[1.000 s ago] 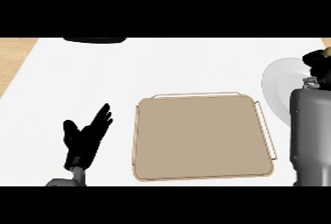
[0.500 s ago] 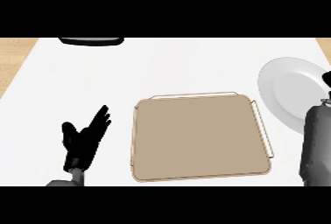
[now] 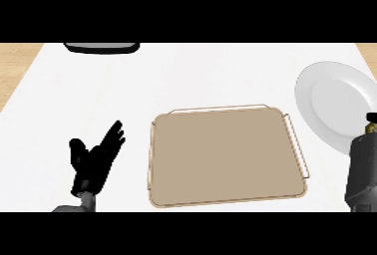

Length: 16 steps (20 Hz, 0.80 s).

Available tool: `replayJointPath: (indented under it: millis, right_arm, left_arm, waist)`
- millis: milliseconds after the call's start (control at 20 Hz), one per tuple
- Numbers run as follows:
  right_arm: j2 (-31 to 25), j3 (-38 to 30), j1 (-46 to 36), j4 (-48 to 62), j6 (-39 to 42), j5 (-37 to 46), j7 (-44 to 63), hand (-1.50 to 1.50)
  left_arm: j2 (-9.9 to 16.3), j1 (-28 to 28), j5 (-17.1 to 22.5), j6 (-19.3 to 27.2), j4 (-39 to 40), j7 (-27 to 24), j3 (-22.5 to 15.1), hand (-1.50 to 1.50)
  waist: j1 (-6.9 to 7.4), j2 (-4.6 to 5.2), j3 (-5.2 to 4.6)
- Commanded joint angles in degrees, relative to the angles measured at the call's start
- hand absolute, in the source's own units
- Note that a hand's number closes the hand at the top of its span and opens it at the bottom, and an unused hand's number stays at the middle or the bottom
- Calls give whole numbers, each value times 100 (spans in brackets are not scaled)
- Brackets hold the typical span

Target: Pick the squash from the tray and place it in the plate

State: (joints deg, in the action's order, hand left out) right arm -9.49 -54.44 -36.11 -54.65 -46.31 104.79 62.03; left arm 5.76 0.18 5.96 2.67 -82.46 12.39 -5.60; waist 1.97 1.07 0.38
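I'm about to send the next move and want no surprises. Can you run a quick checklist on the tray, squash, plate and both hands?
1. Squash off the tray: ok, no squash shows on it.
2. Squash located: cannot tell. Only a small olive-dark bit shows at the tip of the right forearm, at the view's right edge.
3. Plate ready to receive: ok, nothing lies on the part in view.
4. Right hand holding something: cannot tell, it is almost wholly cut off by the edge.
5. Left hand out of the way: ok, fingers open, resting left of the tray and apart from it.
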Motion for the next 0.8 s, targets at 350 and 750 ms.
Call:
replayJointPath:
  millis: [350, 750]
  right_arm:
    - [-413, -27, -132, 1490, -2648, -2236, -1648, -150]
    - [-122, 397, 4, 1150, -3896, -3325, -2250, -150]
  left_arm:
    - [130, 15, 96, -154, 35, -48, 140, 0]
    - [51, 101, -61, -35, -61, 143, -11, 0]
  waist:
    - [29, -31, -1]
    - [-84, -83, -16]
